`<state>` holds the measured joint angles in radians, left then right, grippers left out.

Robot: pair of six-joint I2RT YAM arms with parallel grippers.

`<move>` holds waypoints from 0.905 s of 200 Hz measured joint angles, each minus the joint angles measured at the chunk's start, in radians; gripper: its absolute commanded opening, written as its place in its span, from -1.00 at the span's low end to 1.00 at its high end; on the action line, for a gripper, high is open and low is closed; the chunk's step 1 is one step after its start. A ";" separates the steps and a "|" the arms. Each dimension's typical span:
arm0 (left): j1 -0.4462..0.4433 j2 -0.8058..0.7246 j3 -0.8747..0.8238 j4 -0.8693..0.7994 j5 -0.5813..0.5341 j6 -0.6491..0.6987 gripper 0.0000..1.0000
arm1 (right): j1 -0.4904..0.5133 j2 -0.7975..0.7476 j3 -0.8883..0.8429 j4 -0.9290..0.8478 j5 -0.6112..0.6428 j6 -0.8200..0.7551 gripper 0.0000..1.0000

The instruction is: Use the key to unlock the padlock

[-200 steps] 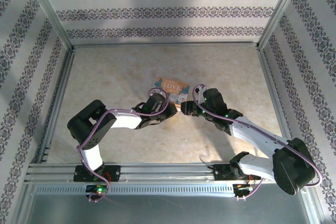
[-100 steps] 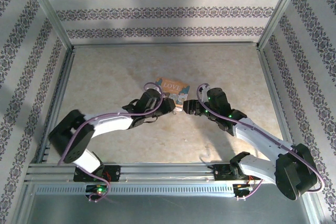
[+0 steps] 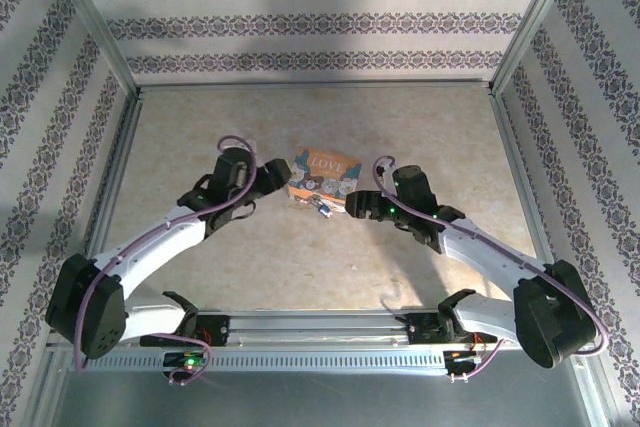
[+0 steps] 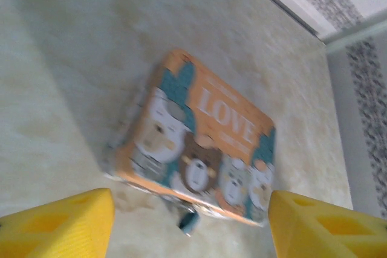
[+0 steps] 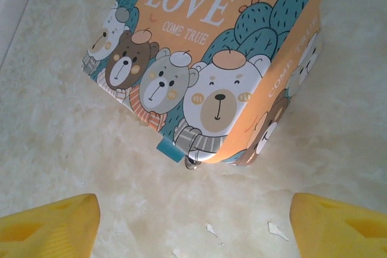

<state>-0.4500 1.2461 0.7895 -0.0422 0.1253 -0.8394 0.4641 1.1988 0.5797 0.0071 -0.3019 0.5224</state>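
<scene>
Pale mottled tabletop (image 3: 250, 137) sits inside patterned walls. On it the box (image 5: 211, 58) lies flat, its "LOVE" face up, just ahead of both grippers and between them. The left gripper (image 3: 280, 180) has its yellow fingers (image 4: 60, 225) spread wide and holds nothing; the block lies just beyond the tips, apart from them. The right gripper (image 5: 193, 228) is likewise spread and empty. The key (image 5: 171, 150) pokes its blue head out at the box's edge nearest the grippers, touching it.
</scene>
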 measured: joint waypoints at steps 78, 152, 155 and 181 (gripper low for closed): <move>0.144 0.294 0.161 -0.022 0.233 0.126 0.44 | -0.017 0.181 0.083 0.069 -0.042 0.044 0.97; 0.138 0.544 0.298 -0.018 0.377 0.156 -0.01 | -0.017 0.321 0.163 0.119 -0.060 0.058 0.96; 0.137 0.547 0.298 -0.018 0.378 0.158 -0.02 | -0.017 0.325 0.166 0.119 -0.061 0.058 0.95; 0.130 0.558 0.286 0.002 0.399 0.149 -0.10 | -0.017 0.354 0.201 0.122 -0.080 0.055 0.89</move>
<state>-0.3199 1.8038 1.0756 -0.0402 0.5243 -0.6903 0.4469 1.5532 0.7807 0.1287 -0.3824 0.5770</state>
